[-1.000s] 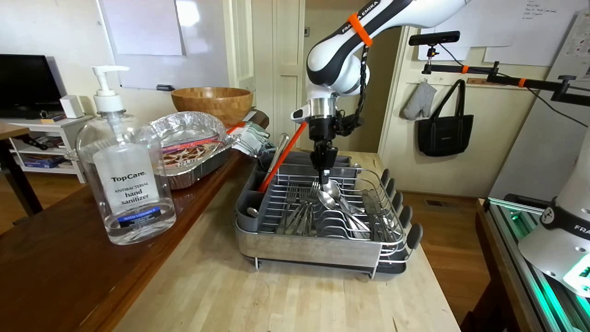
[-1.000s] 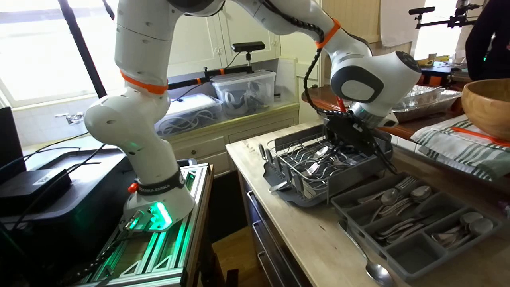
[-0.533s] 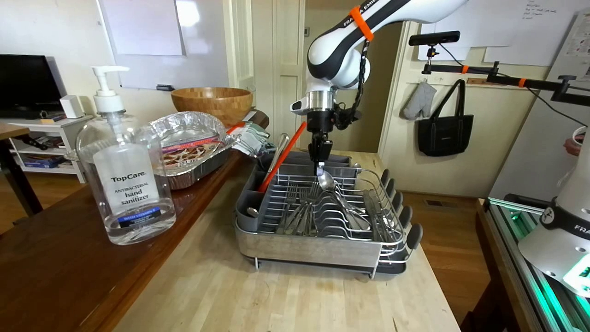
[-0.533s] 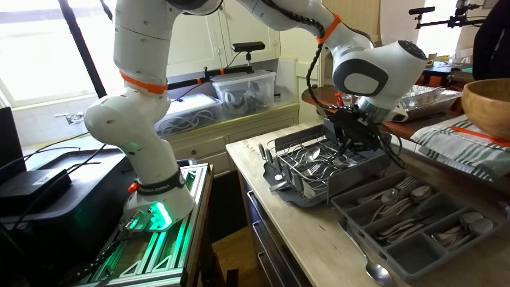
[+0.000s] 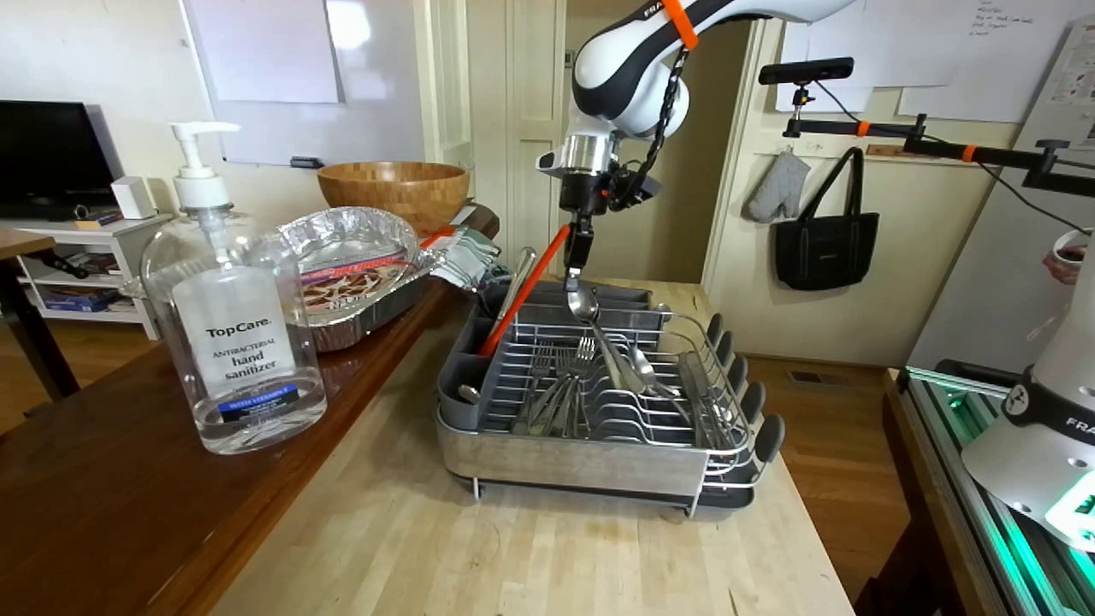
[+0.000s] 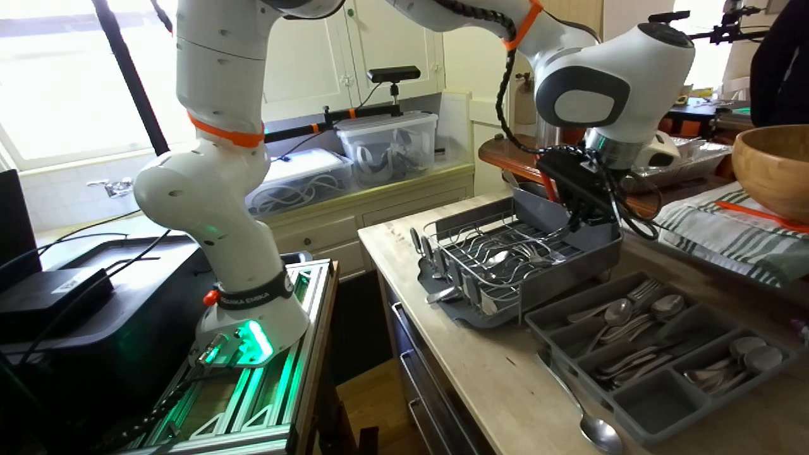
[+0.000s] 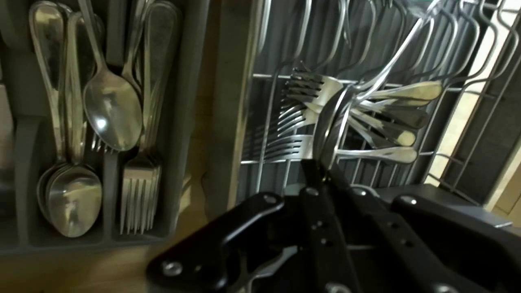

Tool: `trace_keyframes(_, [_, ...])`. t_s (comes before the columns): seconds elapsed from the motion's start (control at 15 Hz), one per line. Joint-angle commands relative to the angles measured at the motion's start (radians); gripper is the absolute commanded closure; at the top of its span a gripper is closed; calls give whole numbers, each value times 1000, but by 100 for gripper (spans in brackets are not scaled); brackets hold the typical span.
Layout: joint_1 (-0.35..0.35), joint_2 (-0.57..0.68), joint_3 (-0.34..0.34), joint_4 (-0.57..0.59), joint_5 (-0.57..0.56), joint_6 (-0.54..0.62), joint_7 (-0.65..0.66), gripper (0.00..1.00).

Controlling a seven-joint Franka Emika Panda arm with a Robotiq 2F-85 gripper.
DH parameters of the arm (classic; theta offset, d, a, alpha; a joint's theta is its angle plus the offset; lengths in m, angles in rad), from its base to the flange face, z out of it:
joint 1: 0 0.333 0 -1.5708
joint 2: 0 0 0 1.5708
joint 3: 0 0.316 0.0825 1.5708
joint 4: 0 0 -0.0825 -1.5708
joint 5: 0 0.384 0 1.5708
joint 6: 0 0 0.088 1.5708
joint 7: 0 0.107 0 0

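Grey plastic and steel make up the dish rack (image 5: 573,462) on the pale table (image 5: 547,565). Nearby, a bottle (image 5: 235,334) reads "TopCare antibacterial hand sanitizer"; the robot's base collar (image 6: 253,296) reads "Franka Emika". The arm (image 5: 629,77) arches over, wrist pointing down, above the rack's edge facing the cutlery tray (image 6: 660,404). The gripper (image 7: 325,173) pinches a spoon (image 5: 584,305) by its bowl's tip; the rest hangs below the fingers (image 7: 308,173), handle slanting down toward the rack's middle.

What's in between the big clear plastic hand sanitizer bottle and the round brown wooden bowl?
Shiny silver foil bakeware sits between the bottle and the bowl, as an exterior view shows.
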Motion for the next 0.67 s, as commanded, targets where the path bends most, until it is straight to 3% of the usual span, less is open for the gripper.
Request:
trace_keyframes(0.0, [-3,-18,5,-10,11,93,127,98])
trace_keyframes(0.33, [-8,-28,16,-25,5,237,264,98])
trace_keyframes(0.6, [-53,-52,31,-9,9,159,229,98])
